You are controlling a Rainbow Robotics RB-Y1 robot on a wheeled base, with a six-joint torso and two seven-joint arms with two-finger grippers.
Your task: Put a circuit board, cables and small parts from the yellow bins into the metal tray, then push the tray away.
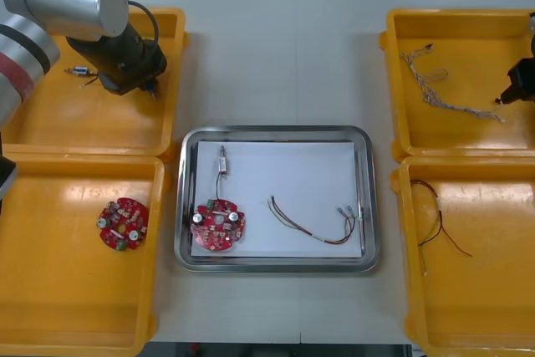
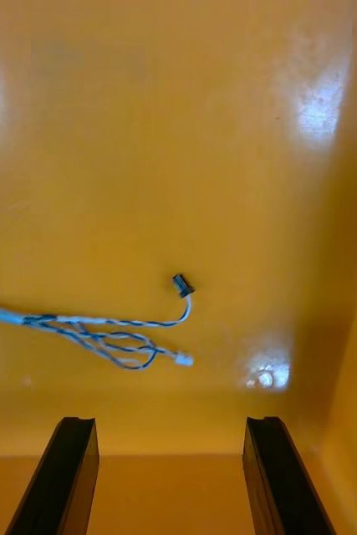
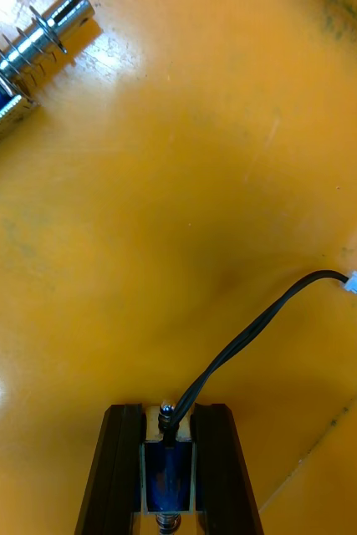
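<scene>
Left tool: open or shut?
Shut on a small metal part: the left tool clamps it between both fingers, over the far left yellow bin.

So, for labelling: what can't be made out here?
- Front view: left claw hidden beneath its own wrist.
- Front view: right claw cut off by the right edge.
- Left wrist view: blue-bodied small metal part mostly covered by the claw's fingers.
- Right wrist view: twisted blue and white cable runs off the edge.
</scene>
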